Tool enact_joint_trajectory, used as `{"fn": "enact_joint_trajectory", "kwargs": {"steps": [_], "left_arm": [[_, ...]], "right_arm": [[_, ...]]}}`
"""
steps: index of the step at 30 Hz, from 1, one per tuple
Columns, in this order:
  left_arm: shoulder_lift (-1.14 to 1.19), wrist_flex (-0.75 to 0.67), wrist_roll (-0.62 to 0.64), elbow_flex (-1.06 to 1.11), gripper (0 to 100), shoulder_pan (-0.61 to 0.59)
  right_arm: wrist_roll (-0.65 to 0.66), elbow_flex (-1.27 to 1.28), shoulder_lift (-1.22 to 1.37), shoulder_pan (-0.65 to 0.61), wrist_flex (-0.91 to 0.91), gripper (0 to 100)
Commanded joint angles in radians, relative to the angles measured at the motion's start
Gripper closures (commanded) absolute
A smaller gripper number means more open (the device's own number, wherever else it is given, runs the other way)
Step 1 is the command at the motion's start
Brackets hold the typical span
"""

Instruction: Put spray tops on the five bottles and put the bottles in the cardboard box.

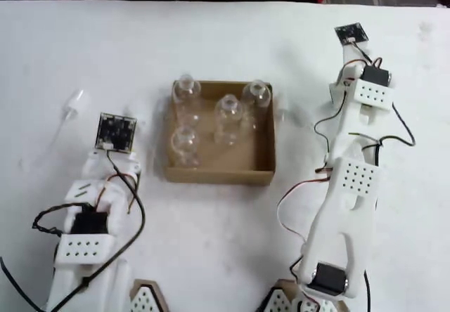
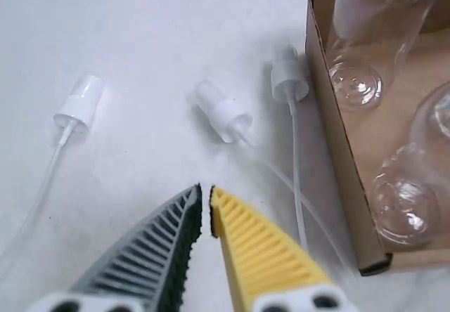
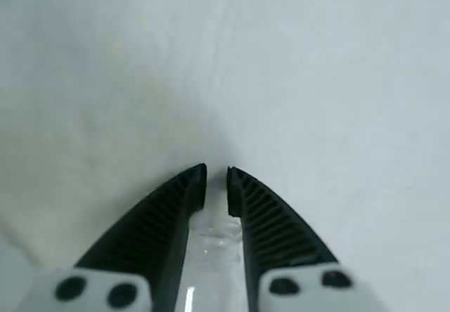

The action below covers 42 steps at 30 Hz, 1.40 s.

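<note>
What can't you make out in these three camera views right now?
Bottle in right claw: right wrist view, mostly hidden by the claw, cut by the edge.
Spray tops: high view, too faint to count.
Box: left wrist view, most of it cut off by the edge.

Four bottles (image 1: 228,112) sit in the cardboard box (image 1: 218,176) (fifth bottle (image 3: 211,252) gripped); white spray tops (image 2: 226,113) lie alongside.

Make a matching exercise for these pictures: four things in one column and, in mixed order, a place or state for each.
1 cardboard box
2 spray tops
3 left gripper
4 right gripper

A on the table, outside the box
B shut on a clear bottle
C holds four bottles
D shut, empty

Pairs: 1-C; 2-A; 3-D; 4-B
</note>
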Motion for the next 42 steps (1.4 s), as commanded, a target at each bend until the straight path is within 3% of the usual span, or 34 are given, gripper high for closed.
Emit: {"fn": "enact_joint_trajectory", "kwargs": {"steps": [1,7,15,23,29,38,42], "left_arm": [[0.005,-0.029,0.009,-0.008,97,0.019],[0.005,-0.029,0.009,-0.008,97,0.019],[0.005,-0.029,0.009,-0.008,97,0.018],[0.005,-0.029,0.009,-0.008,97,0.018],[0.005,-0.029,0.009,-0.008,97,0.018],[0.005,-0.029,0.006,-0.006,97,0.035],[0.005,-0.029,-0.075,-0.002,97,0.073]], "right_arm": [[0.020,-0.089,-0.016,0.015,0.045,98.2],[0.020,-0.321,-0.028,0.010,0.254,98.2],[0.020,-0.305,-0.206,0.016,0.390,98.2],[0.021,-0.293,-0.209,0.025,0.369,97.1],[-0.025,-0.298,-0.084,-0.004,0.341,84.7],[-0.029,-0.295,0.015,0.018,0.249,84.4],[-0.028,-0.295,0.036,0.021,0.254,84.6]]}}
